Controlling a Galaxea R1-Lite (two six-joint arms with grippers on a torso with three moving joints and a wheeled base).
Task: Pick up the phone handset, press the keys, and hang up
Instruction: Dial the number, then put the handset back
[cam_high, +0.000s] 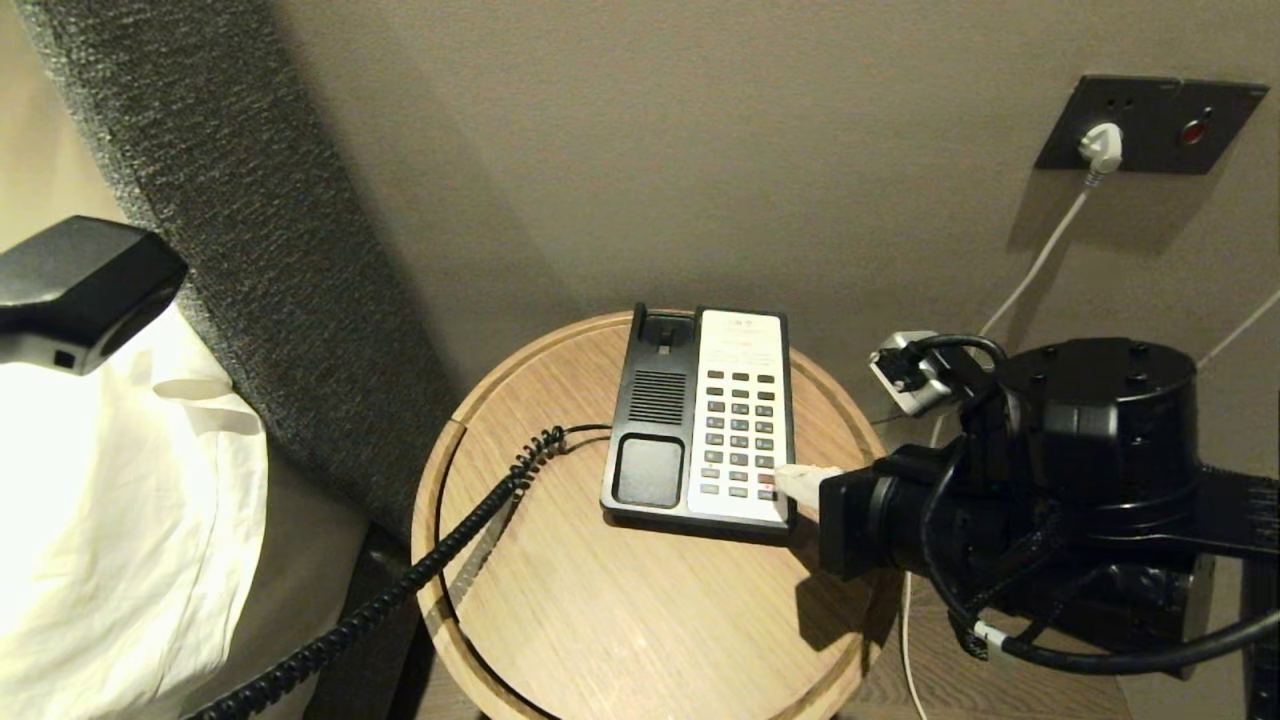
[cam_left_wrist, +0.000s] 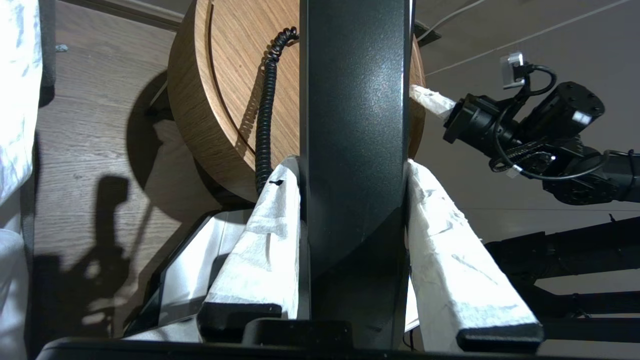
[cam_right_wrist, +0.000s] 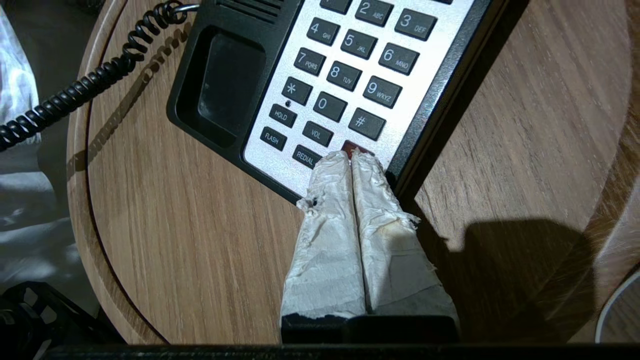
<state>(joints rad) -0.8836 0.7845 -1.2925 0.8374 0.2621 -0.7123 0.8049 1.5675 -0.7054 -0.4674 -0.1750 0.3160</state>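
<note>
The long black phone handset (cam_left_wrist: 352, 100) stands between the white-wrapped fingers (cam_left_wrist: 270, 225) of my left gripper (cam_left_wrist: 352, 167), which is shut on it. One blocky end of the handset (cam_high: 80, 285) shows at the far left of the head view, raised above the bed. Its coiled cord (cam_high: 440, 545) trails off the table. The phone base (cam_high: 700, 425) lies on the round wooden table (cam_high: 620, 620), its cradle (cam_high: 655, 420) empty. My right gripper (cam_right_wrist: 352, 156) is shut, its tips resting on a red key (cam_right_wrist: 350, 146) at the keypad's near right corner (cam_high: 785, 482).
A white bed sheet (cam_high: 110, 520) and a grey padded headboard (cam_high: 270, 250) lie left of the table. On the wall at the right, a white plug sits in a dark socket plate (cam_high: 1150, 125), with a white cable (cam_high: 1030, 270) hanging down behind my right arm.
</note>
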